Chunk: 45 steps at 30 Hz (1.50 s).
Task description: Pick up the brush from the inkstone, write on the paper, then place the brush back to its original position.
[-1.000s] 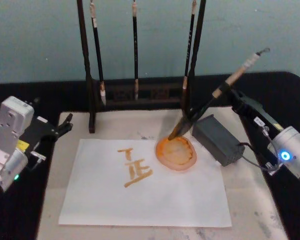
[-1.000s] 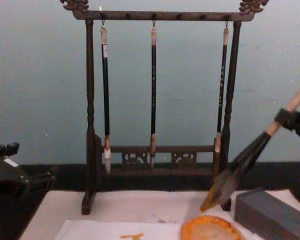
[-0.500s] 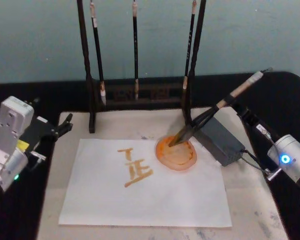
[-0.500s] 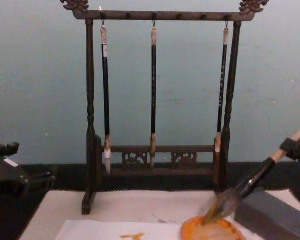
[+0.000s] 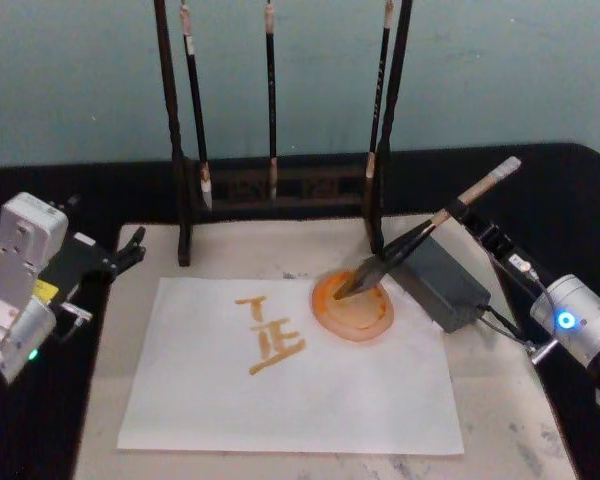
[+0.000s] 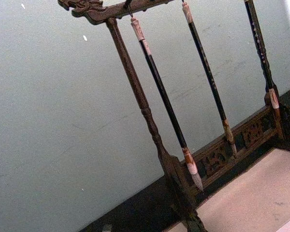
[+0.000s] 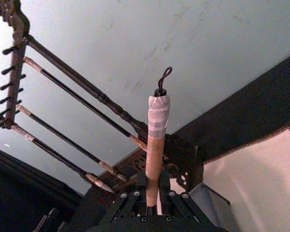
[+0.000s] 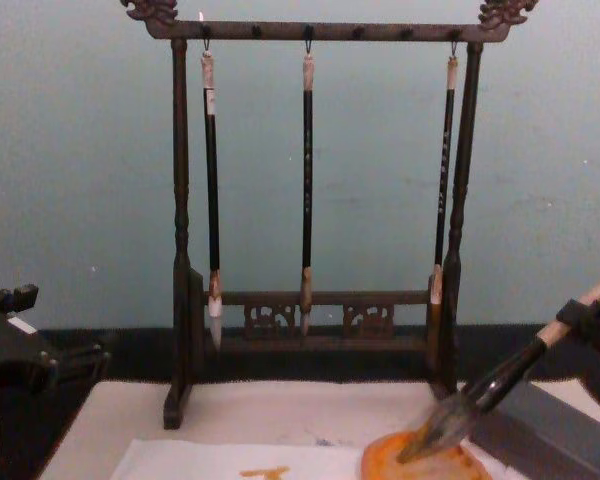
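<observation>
Nearest lies the paper [image 5: 280,400], its orange strokes [image 5: 270,335] just left of the orange dish [image 5: 365,325], so the writing appears done. The brush [image 5: 430,228] now slants low, bristles down in the dish; one second ago its tip hung above the dish's far rim on a steeper line. Behind and right of the dish, the handle passes over the grey block [image 5: 445,285]; contact there cannot be told. The right gripper [image 7: 152,186], right of the dish, has its jaws clenched on the pale handle. The return is judged nearly complete: release remains. The left gripper [image 5: 128,250] is parked well left of the dish; the brush stand [image 5: 280,185] rises beyond the dish
</observation>
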Tool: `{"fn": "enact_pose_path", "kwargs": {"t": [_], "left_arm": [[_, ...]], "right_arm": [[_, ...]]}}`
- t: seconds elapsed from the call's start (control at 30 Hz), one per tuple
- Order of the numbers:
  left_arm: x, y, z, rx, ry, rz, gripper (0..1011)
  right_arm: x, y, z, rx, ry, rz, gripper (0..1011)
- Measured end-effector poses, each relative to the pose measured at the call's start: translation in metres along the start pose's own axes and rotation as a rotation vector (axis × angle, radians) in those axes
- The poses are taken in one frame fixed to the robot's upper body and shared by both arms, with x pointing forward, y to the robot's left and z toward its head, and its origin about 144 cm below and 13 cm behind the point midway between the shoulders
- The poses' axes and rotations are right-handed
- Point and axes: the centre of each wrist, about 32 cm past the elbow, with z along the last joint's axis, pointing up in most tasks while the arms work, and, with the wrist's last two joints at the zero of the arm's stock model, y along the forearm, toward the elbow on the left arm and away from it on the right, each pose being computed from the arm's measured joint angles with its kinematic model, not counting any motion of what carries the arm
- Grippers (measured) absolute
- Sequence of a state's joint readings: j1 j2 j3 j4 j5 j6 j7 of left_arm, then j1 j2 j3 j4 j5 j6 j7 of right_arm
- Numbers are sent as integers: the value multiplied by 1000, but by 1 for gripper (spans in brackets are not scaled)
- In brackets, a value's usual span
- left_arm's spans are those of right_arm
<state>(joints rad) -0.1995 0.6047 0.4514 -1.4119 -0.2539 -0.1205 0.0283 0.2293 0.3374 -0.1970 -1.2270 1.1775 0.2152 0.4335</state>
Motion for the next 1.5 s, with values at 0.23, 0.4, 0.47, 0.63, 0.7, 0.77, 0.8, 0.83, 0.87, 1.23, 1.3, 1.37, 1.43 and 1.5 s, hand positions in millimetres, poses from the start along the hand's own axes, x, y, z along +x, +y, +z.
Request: {"fn": "enact_pose_path", "kwargs": {"t": [0.23, 0.4, 0.47, 0.63, 0.7, 0.77, 0.8, 0.83, 0.87, 1.23, 1.3, 1.37, 1.43, 1.5], "left_arm": [[0, 0, 0, 0, 0, 0, 1010], [0, 0, 0, 0, 0, 0, 1009], [0, 0, 0, 0, 0, 0, 1010], [0, 0, 0, 0, 0, 0, 1009], [0, 0, 0, 0, 0, 0, 1010], [0, 0, 0, 0, 0, 0, 1010], [0, 0, 0, 0, 0, 0, 1010], [0, 0, 0, 0, 0, 0, 1010], [0, 0, 0, 0, 0, 0, 1010], [0, 0, 0, 0, 0, 0, 1010], [0, 0, 0, 0, 0, 0, 1010], [0, 0, 0, 0, 0, 0, 1010], [0, 0, 0, 0, 0, 0, 1010], [0, 0, 0, 0, 0, 0, 1010]], "right_arm": [[3, 0, -2, -9, 17, -5, 161], [4, 0, -4, -14, 27, -8, 161], [4, 0, -5, -16, 30, -11, 161], [5, 0, -7, -17, 35, -18, 161], [5, 0, -7, -17, 38, -21, 161], [5, 0, -8, -18, 37, -24, 161], [5, 0, -8, -19, 36, -26, 161], [5, 0, -8, -19, 35, -27, 161], [5, 0, -8, -19, 35, -27, 161], [5, 0, -8, -17, 36, -25, 161], [5, 0, -8, -16, 36, -25, 189], [5, 0, -8, -16, 36, -25, 244], [5, 0, -8, -16, 36, -24, 299], [5, 0, -8, -16, 36, -24, 377]]}}
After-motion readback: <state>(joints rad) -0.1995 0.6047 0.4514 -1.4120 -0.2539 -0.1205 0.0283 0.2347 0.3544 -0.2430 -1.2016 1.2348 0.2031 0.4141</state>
